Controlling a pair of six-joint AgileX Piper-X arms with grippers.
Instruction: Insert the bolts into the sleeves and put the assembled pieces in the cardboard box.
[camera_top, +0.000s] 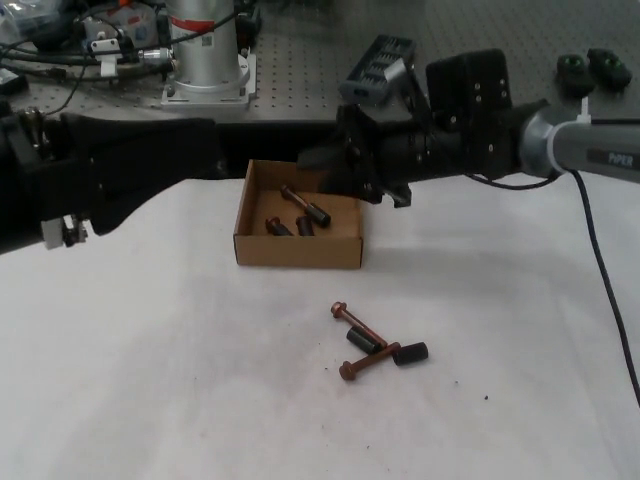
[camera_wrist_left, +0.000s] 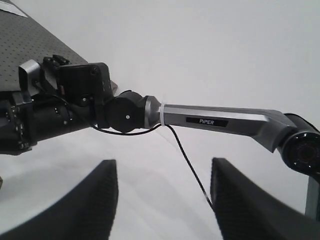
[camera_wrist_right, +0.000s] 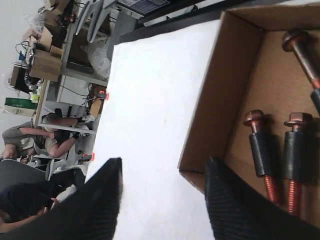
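Note:
The cardboard box sits mid-bench on the white sheet and holds three copper bolts in black sleeves. In the right wrist view two of these sleeved bolts lie side by side against the box wall, with a third bolt farther in. My right gripper is open and empty, hovering at the box's edge. The right arm reaches in over the box's far right corner. Two loose bolts and two black sleeves lie clustered in front of the box. My left gripper is open and empty.
The left arm stretches along the bench's left side, left of the box. A perforated metal plate with a post base and cables lies behind. The right arm's cable trails down the right side of the white sheet.

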